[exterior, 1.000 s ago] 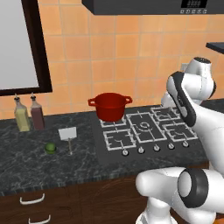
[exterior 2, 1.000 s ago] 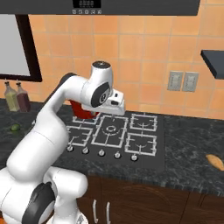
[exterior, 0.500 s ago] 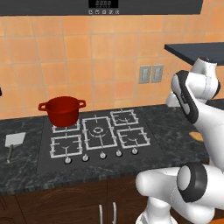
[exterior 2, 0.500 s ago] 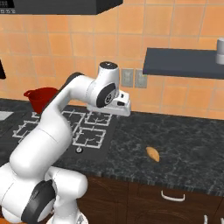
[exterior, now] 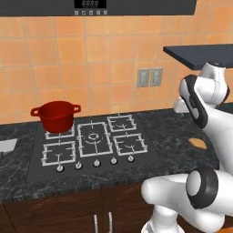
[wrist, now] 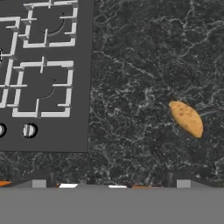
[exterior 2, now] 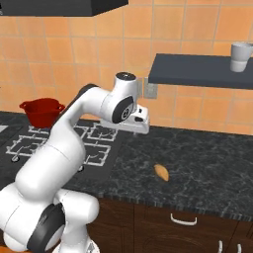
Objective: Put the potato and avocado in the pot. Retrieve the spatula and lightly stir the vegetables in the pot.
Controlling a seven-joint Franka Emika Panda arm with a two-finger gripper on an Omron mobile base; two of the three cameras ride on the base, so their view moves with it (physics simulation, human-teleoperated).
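On the dark tabletop (exterior 2: 207,163) right of the stove (exterior: 93,143) lies the potato (wrist: 187,118); the gripper (exterior 2: 140,126) hangs above, jaws apparently spread, holding nothing; the pot (exterior: 56,116) stands on a rear burner

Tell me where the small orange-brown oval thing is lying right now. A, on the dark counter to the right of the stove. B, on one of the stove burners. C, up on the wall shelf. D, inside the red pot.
A: the orange-brown oval lies flat on the dark speckled counter, right of the stove and well apart from the red pot, which stands on the back left burner.
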